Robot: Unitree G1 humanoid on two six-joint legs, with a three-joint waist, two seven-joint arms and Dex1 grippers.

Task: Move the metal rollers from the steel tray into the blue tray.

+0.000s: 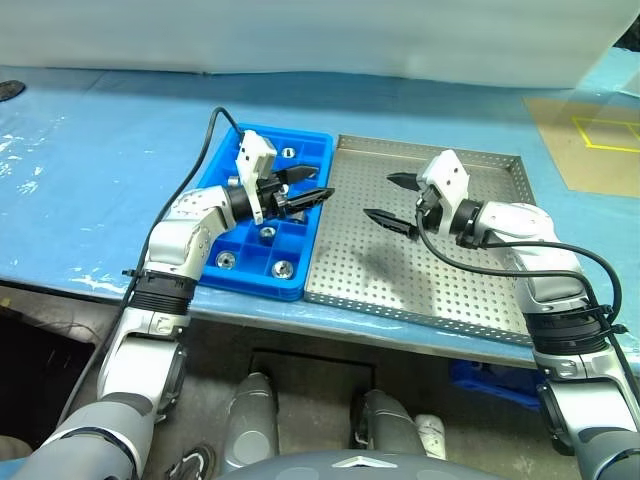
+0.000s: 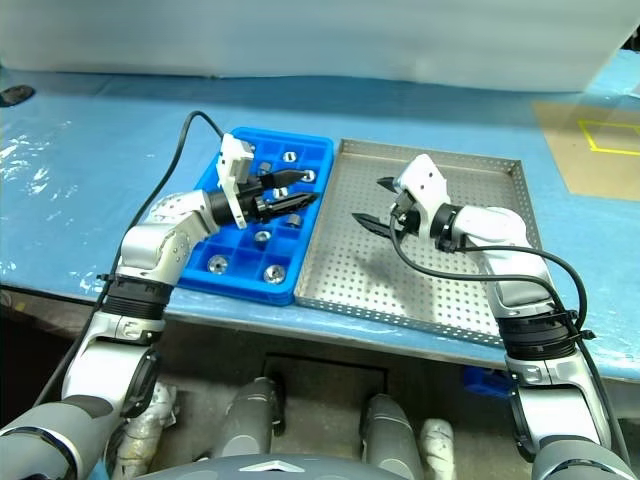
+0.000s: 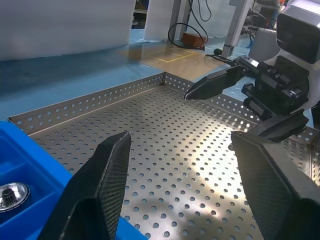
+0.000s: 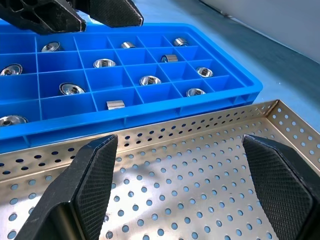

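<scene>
The blue tray [image 1: 250,284] lies to the left of the steel tray [image 1: 440,285], their long sides touching. Several metal rollers sit in the blue tray's compartments, two [image 1: 283,268] near its front edge and others [image 4: 104,63] further in. My left gripper [image 1: 320,183] hovers over the blue tray's right edge, pointing at the steel tray, open with nothing between its fingers [image 3: 102,180]. Facing it over the steel tray's left part is my right gripper [image 1: 379,196], also open and holding nothing. The perforated floor [image 3: 190,165] between the two grippers is bare.
Both trays rest on a table with a blue cover [image 1: 90,170], close to its front edge. A brown board with yellow tape [image 1: 590,140] lies at the back right. A white sheet [image 1: 300,35] closes off the back. A black cable [image 1: 215,125] loops above the left arm.
</scene>
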